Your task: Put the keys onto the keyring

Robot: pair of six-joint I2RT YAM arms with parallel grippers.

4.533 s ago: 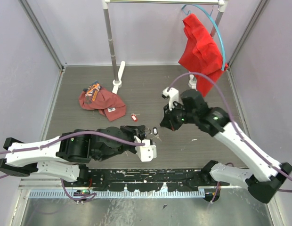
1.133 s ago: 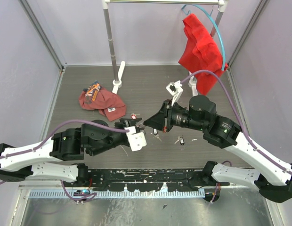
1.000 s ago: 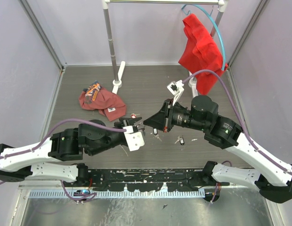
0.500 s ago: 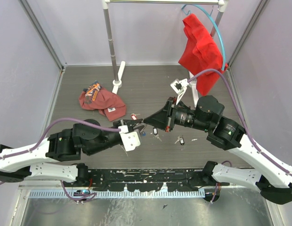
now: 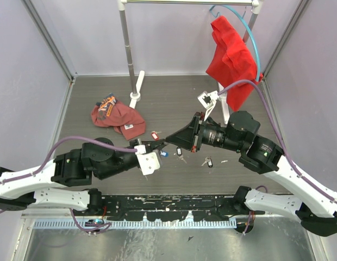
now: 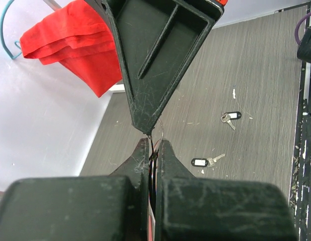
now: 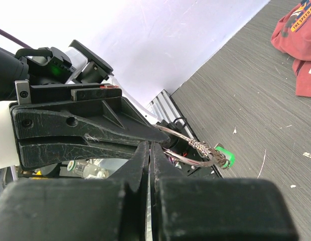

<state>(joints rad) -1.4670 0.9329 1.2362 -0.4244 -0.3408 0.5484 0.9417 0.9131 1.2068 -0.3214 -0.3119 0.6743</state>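
We list the keyring (image 6: 159, 131), pinched mid-air by left end effector (image 6: 152, 144) and right end effector (image 6: 145, 126), seemingly steadied for threading keys (image 6: 230, 117) off the desk (image 6: 256, 60).

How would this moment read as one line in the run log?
left gripper: shut on keyring | right gripper: shut on keyring | keyring: between both tips | keys: loose on table

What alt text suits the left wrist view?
The left end effector, shut on a thin wire ring, meets the tip of the right end effector from below. Two black-tagged keys lie on the grey table behind; a red cloth hangs upper left.
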